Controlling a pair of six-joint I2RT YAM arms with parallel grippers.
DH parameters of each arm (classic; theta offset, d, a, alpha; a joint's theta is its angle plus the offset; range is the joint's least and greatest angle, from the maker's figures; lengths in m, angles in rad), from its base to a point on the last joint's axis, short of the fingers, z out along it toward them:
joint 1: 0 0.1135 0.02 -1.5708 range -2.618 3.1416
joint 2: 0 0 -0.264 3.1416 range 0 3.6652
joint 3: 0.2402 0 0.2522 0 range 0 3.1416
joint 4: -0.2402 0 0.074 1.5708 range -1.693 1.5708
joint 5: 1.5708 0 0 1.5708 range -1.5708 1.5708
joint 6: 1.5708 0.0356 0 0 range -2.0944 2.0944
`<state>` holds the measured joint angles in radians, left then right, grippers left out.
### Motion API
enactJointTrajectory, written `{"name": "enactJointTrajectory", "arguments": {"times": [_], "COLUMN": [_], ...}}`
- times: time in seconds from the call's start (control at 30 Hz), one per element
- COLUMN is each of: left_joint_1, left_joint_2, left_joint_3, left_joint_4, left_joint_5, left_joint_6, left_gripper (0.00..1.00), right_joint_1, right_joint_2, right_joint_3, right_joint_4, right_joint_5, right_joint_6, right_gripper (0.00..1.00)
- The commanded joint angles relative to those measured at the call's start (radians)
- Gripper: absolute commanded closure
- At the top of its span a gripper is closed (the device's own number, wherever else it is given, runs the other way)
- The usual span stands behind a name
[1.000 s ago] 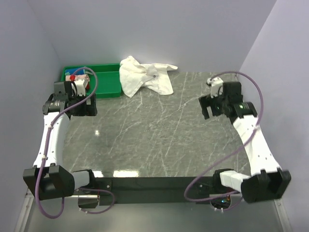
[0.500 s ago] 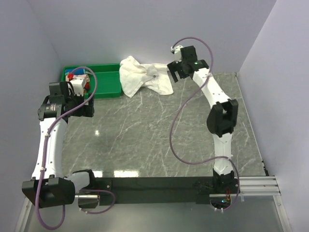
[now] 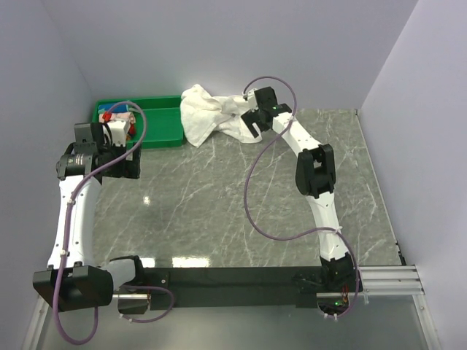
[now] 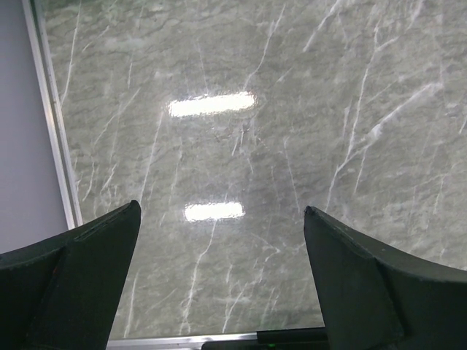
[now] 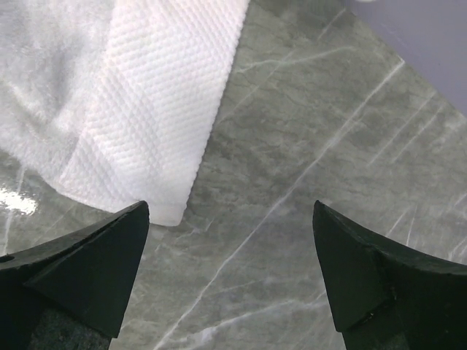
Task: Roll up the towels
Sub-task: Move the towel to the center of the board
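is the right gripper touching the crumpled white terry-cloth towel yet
Cannot tell. In the right wrist view the open right gripper has one finger's outline meeting a corner of the white terry-cloth towel; neither contact nor a gap shows plainly.

Left fingers (image 4: 73, 284), right fingers (image 5: 80, 262): wide apart

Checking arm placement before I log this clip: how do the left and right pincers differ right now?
The right pincer is stretched to the far edge, above a corner of the white towel; the left pincer hangs at the left side, close to the green tray. The right pincer's camera shows towel cloth below it; the left pincer's shows only the bare marble table. Both stand wide open and hold nothing.
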<state>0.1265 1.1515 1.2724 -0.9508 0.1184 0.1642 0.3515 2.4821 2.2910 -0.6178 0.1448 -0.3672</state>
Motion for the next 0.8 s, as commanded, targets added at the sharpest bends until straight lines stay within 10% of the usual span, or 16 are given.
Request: {"name": "enactJointTrajectory", "arguments": {"times": [0.0, 0.33, 0.77], "left_joint_1": [-0.002, -0.004, -0.004], "left_joint_2": [-0.013, -0.029, -0.041], "left_joint_3": [0.032, 0.002, 0.036], "left_joint_4": [-0.011, -0.032, -0.069], "left_joint_5": [-0.032, -0.048, -0.059], "left_joint_6": [0.005, -0.014, -0.015], "left_gripper": [0.01, 0.0, 0.0], "right_joint_1": [0.018, 0.061, 0.156], "right_joint_2": [0.0, -0.017, 0.087], "right_joint_3": [0.053, 0.025, 0.072], "right_joint_4": [0.032, -0.054, -0.123], "right_joint_5": [-0.086, -0.249, -0.03], "right_joint_6": [-0.047, 0.004, -0.131], "right_gripper": [0.02, 0.0, 0.04]}}
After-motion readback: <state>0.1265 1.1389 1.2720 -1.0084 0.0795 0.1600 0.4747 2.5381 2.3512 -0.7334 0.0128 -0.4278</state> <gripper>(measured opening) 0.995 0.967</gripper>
